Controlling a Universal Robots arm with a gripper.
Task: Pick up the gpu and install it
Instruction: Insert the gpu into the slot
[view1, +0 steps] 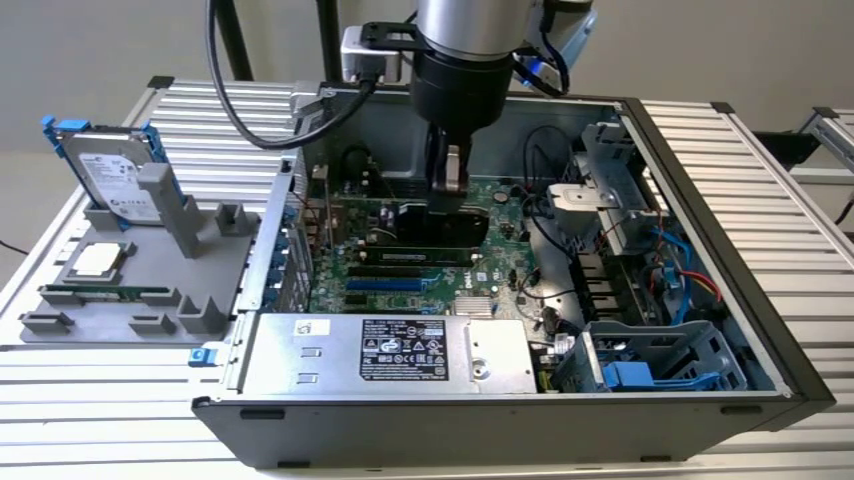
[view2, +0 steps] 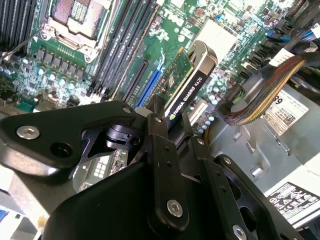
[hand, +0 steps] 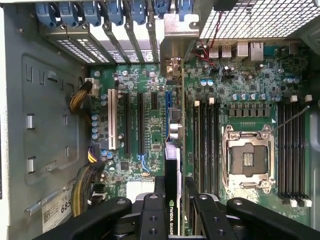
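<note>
The gripper (view2: 172, 122) holds the gpu (view2: 189, 80) tight, so the pick-up is done, but the card hangs over the green board (hand: 240, 95) and does not look pushed in yet.

The pincer (view2: 173, 120) clamps the gpu (view2: 194, 75) edge-on by the blue slot (view2: 149, 86) of the motherboard (view2: 107, 55).

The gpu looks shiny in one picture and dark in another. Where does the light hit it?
Second wrist view: the gpu, in the gripper, has a pale sheen along its black shroud's far end. Exterior view: it is a dark block under the arm. First wrist view: the mesh panel glares white.
</note>
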